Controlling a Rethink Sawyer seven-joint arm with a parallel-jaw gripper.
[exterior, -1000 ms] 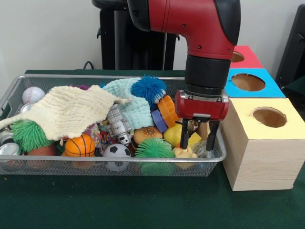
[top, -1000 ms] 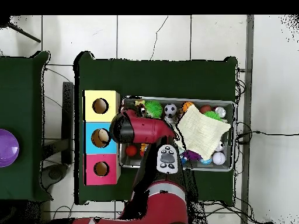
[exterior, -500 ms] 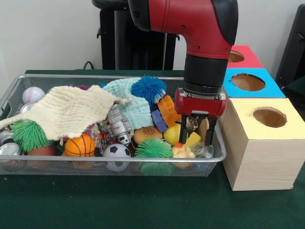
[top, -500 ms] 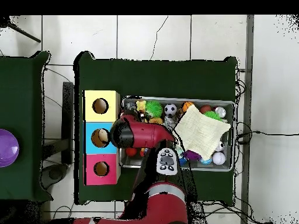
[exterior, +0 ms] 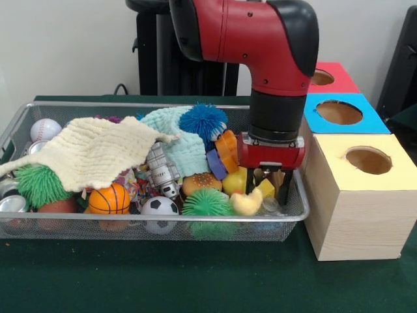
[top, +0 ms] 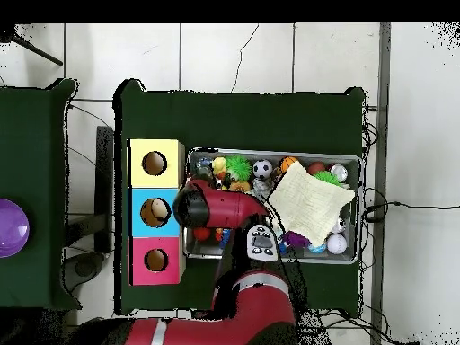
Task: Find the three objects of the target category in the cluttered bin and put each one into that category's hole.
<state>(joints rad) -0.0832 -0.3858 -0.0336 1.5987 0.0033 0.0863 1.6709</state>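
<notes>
One red and black arm (exterior: 260, 45) reached down into the wire-mesh bin (exterior: 39, 225), its gripper (exterior: 268, 190) low among the toys at the bin's end beside the boxes; in the overhead view the arm (top: 220, 205) covered the gripper entirely. The gripper was spread open. Just beyond the gripper, outside the bin, stood three wooden boxes in a row, each with a round hole: the yellow-topped box (exterior: 365, 195) nearest, then the blue-topped box (exterior: 339, 112) and the red-topped box (exterior: 332, 77) behind. Well away toward the bin's other end lay a cream knitted cloth (exterior: 91, 150) draped over the pile. Behind the gripper sat a blue spiky ball (exterior: 203, 121). Just beside it lay a green spiky ball (exterior: 207, 203), and a small yellow duck-like toy (exterior: 247, 204) rested right at the gripper's tips. Further along lay a soccer ball (exterior: 159, 207) and a mini basketball (exterior: 109, 199).
</notes>
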